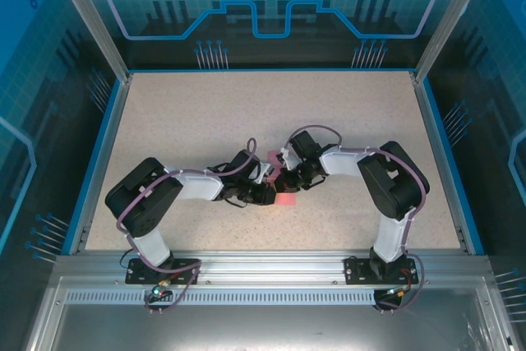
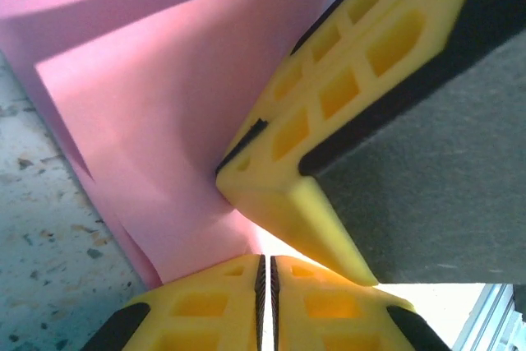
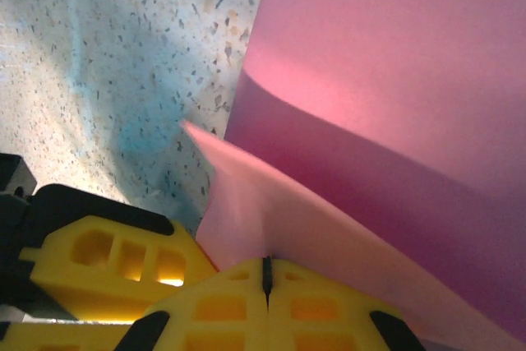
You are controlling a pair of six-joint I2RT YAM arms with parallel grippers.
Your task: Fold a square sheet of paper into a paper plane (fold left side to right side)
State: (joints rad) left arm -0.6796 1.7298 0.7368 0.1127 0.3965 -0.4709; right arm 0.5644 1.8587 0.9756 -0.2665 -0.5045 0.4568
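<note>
Left gripper (image 2: 265, 279) and right gripper (image 3: 267, 275) both pinch the square sheet of paper (image 2: 164, 121).

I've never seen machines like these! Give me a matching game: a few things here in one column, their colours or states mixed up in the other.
Things:
1. square sheet of paper
2. tabletop
3. right pincer
4. table rim

Descriptions:
A. blue
B. shut, pinching the sheet
C. pink, curved
D. speckled beige

Pairs: 1-C, 2-D, 3-B, 4-A

paper (image 1: 285, 198) on table (image 1: 205, 113), left end effector (image 1: 266, 190) beside right end effector (image 1: 287, 178)
</note>
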